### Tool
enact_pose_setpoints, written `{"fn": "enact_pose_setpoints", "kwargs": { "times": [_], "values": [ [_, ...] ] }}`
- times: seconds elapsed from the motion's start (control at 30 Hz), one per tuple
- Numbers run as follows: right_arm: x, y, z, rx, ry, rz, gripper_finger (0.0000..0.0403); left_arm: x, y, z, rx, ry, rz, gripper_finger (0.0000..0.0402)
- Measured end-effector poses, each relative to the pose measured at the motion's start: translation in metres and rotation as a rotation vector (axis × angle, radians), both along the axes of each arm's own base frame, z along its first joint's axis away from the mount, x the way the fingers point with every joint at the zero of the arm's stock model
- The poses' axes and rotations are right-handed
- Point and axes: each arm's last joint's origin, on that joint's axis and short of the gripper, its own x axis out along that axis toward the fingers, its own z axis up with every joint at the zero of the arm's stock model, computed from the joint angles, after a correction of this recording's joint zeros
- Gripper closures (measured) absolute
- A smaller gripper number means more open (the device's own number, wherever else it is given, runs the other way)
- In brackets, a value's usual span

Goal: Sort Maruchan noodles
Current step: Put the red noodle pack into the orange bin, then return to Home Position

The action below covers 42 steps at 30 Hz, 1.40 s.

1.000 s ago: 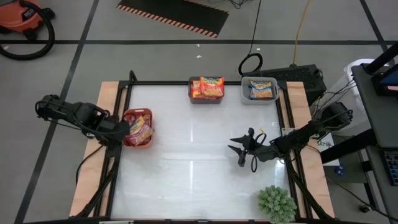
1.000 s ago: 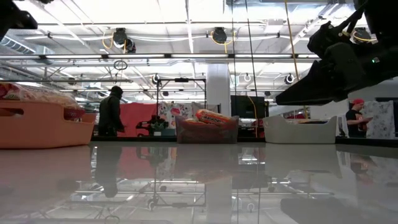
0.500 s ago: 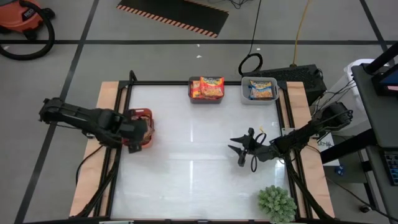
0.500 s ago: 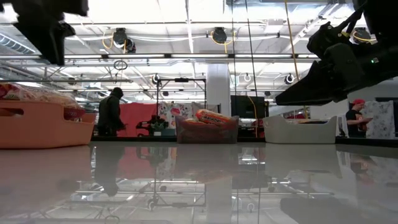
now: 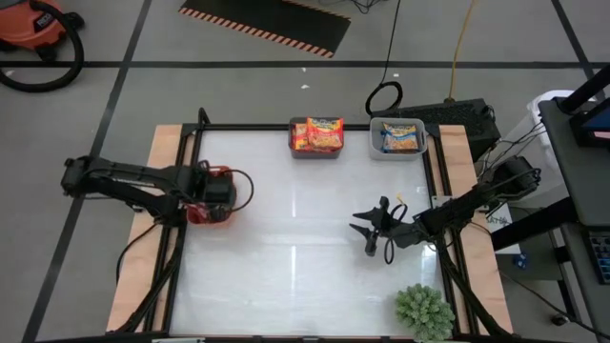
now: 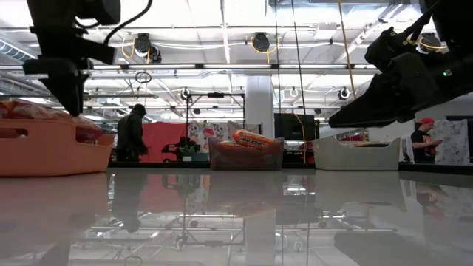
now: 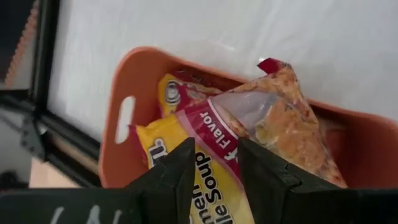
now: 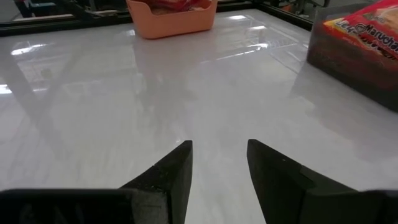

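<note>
Potted green plant (image 5: 424, 312): near edge of the tabletop (image 5: 305, 238), toward the right corner.

Right end effector (image 5: 367, 232): low over the right half of the white tabletop, away from every bin; its two dark fingers (image 8: 174, 168) are spread, nothing between them, bare surface ahead.

Left end effector (image 7: 214, 177): over the red bin (image 5: 212, 195) at the left edge of the tabletop, pointing down. Fingers slightly apart with a narrow gap, lined up with a Maruchan ramen packet (image 7: 205, 155) with a pinkish-red trim; whether the pads actually press on the packet cannot be told.

Red bin, contents: several orange-yellow ramen packets lying on top of each other, one with a clear crinkly face showing the noodle block (image 7: 280, 118). In the high view the arm covers most of the bin.

Dark grey bin (image 5: 317, 136): far edge of the tabletop, near the middle; holds red-trimmed Maruchan packets (image 5: 324, 133), one lying above the rim in the low view.

White bin (image 5: 397, 138): far edge, just right of the dark grey bin, apart from it; holds blue-trimmed packets (image 5: 400, 139).

Room beyond the tabletop: a person in dark clothes (image 6: 133, 133) standing at left, another person in a red cap (image 6: 423, 140) at right.
</note>
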Motion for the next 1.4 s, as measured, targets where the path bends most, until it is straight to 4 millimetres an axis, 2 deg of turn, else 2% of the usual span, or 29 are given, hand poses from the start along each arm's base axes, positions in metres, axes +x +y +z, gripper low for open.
{"fn": "enact_pose_setpoints", "kwargs": {
  "times": [0.4, 0.63, 0.77, 0.9, 1.1, 1.27, 1.4],
  "values": [
    [0.0, 0.0, 0.0, 0.009, 0.0, -0.003, 0.0257, -0.007, 0.017, 0.004, 0.104, 0.024, 0.187, 0.0275],
    [0.0, 0.0, 0.0, 0.013, -0.002, -0.004, 0.0257, -0.025, 0.018, 0.009, 0.115, 0.165, 0.284, 0.0275],
    [0.0, 0.0, 0.0, 0.019, -0.008, -0.005, 0.0257, -0.028, 0.016, 0.011, 0.108, 0.145, 0.291, 0.0275],
    [0.002, 0.001, 0.004, -0.012, -0.034, 0.014, 0.0257, -0.024, 0.011, 0.013, 0.095, 0.038, 0.236, 0.0275],
    [0.005, 0.003, 0.015, -0.14, -0.092, 0.068, 0.0272, -0.015, 0.0, 0.031, 0.025, -0.311, 0.041, 0.0275],
    [0.006, 0.003, 0.023, -0.266, -0.117, 0.102, 0.031, -0.016, -0.01, 0.053, 0.064, -0.529, -0.218, 0.0275],
    [0.006, -0.004, 0.034, -0.332, -0.14, 0.085, 0.0355, -0.021, -0.014, 0.07, 0.108, -0.692, -0.343, 0.0275]
  ]
}}
